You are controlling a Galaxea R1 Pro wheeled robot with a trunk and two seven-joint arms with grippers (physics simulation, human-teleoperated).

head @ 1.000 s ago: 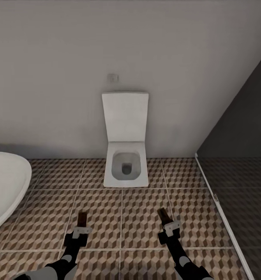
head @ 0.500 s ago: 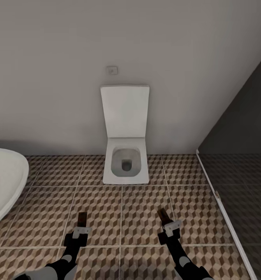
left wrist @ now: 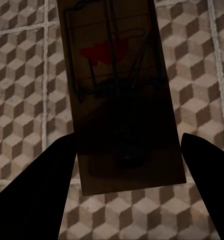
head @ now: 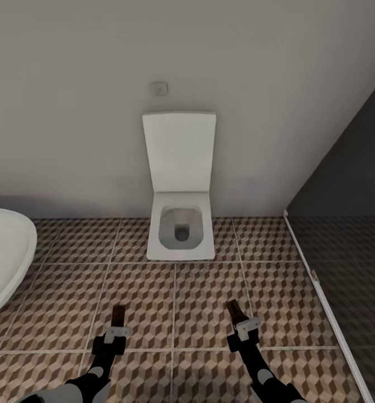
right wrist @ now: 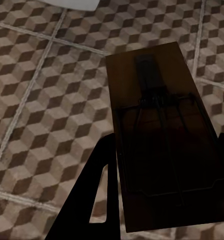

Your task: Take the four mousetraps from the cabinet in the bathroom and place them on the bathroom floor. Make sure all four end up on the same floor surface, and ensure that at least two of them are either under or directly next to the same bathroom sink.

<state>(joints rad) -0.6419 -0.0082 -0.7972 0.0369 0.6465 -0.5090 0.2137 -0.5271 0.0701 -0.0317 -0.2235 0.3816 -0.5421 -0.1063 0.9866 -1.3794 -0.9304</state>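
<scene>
Each hand carries a mousetrap above the bathroom floor (head: 198, 302). My left gripper (head: 117, 324) is shut on a brown wooden mousetrap (head: 118, 314); the left wrist view shows that mousetrap (left wrist: 119, 95) close up, with dark wire and a red mark, held between the dark fingers (left wrist: 36, 195). My right gripper (head: 239, 318) is shut on a second mousetrap (head: 234, 309), which the right wrist view shows as a board (right wrist: 162, 135) with wire parts over the cube-patterned tiles (right wrist: 46, 90). The cabinet is out of view; the bathroom sink is partly in view at the left.
A white toilet (head: 180, 224) with its lid up stands against the grey wall straight ahead. An oval white sink (head: 3, 257) edge curves in at the left. A dark shower area (head: 350, 268) behind a pale floor strip lies at the right.
The whole head view has shifted: the toilet and wall switch sit higher and the sink edge further left, so the camera moved. Both grippers keep their mousetraps in the same pose.
</scene>
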